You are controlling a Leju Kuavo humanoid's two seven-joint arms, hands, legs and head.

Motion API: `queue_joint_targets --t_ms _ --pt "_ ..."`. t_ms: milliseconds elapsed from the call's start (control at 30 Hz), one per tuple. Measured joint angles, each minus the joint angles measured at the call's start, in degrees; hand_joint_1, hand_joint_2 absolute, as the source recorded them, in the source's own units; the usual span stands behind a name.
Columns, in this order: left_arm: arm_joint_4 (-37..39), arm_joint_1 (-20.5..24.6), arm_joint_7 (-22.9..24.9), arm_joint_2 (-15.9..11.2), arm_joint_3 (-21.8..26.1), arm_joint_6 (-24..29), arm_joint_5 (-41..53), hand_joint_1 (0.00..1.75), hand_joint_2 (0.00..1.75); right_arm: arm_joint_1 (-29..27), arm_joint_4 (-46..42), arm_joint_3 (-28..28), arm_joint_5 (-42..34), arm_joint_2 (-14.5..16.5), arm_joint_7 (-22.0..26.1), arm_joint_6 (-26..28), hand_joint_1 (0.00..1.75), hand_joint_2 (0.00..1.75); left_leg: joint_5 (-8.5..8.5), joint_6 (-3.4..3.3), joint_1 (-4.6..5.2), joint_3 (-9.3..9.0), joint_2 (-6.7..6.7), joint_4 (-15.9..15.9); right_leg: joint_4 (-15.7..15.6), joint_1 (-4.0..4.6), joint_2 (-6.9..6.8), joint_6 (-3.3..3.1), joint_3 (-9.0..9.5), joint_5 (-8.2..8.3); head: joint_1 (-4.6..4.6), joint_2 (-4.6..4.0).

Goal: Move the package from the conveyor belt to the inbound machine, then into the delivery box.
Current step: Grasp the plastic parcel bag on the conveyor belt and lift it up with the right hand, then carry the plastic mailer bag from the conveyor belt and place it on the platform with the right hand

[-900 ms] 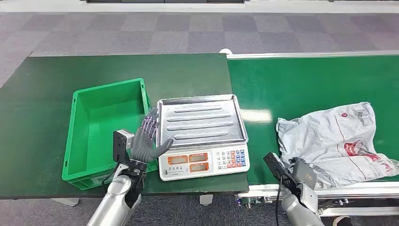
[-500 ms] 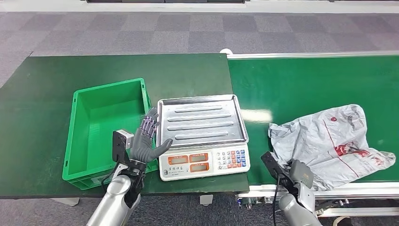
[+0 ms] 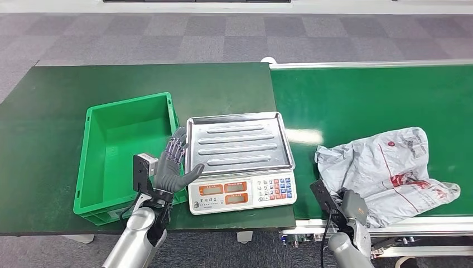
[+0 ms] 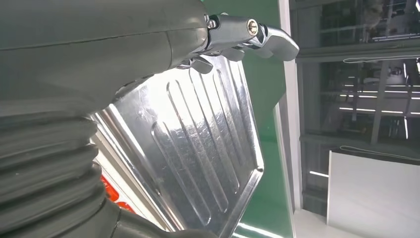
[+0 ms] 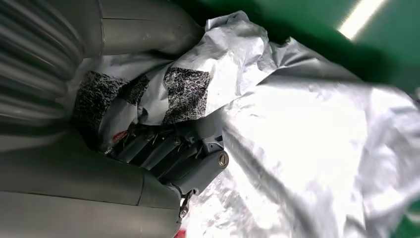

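The package (image 3: 390,167), a crumpled grey plastic mail bag with red print, lies on the green conveyor belt (image 3: 362,95) near its front edge. My right hand (image 3: 352,207) is at the bag's near left corner. In the right wrist view my right hand (image 5: 168,153) has its fingers curled into the package (image 5: 307,148), with folds of plastic pinched between them and the thumb. The inbound machine, a scale with a steel tray (image 3: 239,141), stands left of the belt. My left hand (image 3: 172,166) is raised with spread fingers beside the tray's left edge, holding nothing. The steel tray (image 4: 198,144) lies just beyond its fingers.
A green delivery box (image 3: 125,148) stands left of the scale on the dark green table (image 3: 56,111), and nothing lies in it. The scale's display and keypad (image 3: 242,192) face me. The belt's metal side rail (image 3: 357,226) runs along the near edge.
The package has shifted left along the belt toward the scale, and my right wrist has moved left with it. My left hand has stayed in place.
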State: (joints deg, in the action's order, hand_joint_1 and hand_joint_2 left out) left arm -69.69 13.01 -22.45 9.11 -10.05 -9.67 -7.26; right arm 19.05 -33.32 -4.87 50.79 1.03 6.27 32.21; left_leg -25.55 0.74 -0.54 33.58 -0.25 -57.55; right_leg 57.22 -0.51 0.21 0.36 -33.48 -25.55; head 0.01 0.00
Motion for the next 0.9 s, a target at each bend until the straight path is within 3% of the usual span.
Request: queue_joint_targets --t_ms 133,333,533,900 --pt "0.28 0.48 -0.19 0.05 0.00 -0.05 0.06 0.00 1.75 -0.65 -7.03 0.07 -4.44 0.23 3.93 1.78 1.75 1.75 0.03 0.02 0.00 0.21 0.00 0.00 0.04 -0.04 0.01 -0.01 -0.22 0.01 -0.01 0.00" --pt "0.68 1.23 -0.47 0.36 0.00 -0.01 0.19 0.00 1.75 3.85 -17.39 1.46 -3.74 -0.05 1.48 -0.08 1.75 1.75 0.07 0.01 0.00 0.27 0.04 0.00 0.05 -0.11 0.06 0.00 -0.34 0.05 -0.01 0.00" --pt "0.66 1.80 -0.33 0.77 -0.01 0.55 1.05 0.00 1.75 8.56 -18.98 3.28 -4.57 -0.06 2.34 0.67 1.75 1.75 0.09 0.00 0.00 0.28 -0.02 -0.01 0.06 -0.11 0.03 0.02 -0.31 0.06 0.00 0.00" --pt "0.84 2.82 -0.17 1.09 0.00 1.04 1.87 0.00 1.75 10.60 -21.60 6.94 -3.78 1.32 1.49 -1.84 1.75 1.75 0.09 0.01 0.00 0.39 -0.02 0.00 0.08 -0.11 0.02 0.01 -0.39 0.05 0.01 0.00"
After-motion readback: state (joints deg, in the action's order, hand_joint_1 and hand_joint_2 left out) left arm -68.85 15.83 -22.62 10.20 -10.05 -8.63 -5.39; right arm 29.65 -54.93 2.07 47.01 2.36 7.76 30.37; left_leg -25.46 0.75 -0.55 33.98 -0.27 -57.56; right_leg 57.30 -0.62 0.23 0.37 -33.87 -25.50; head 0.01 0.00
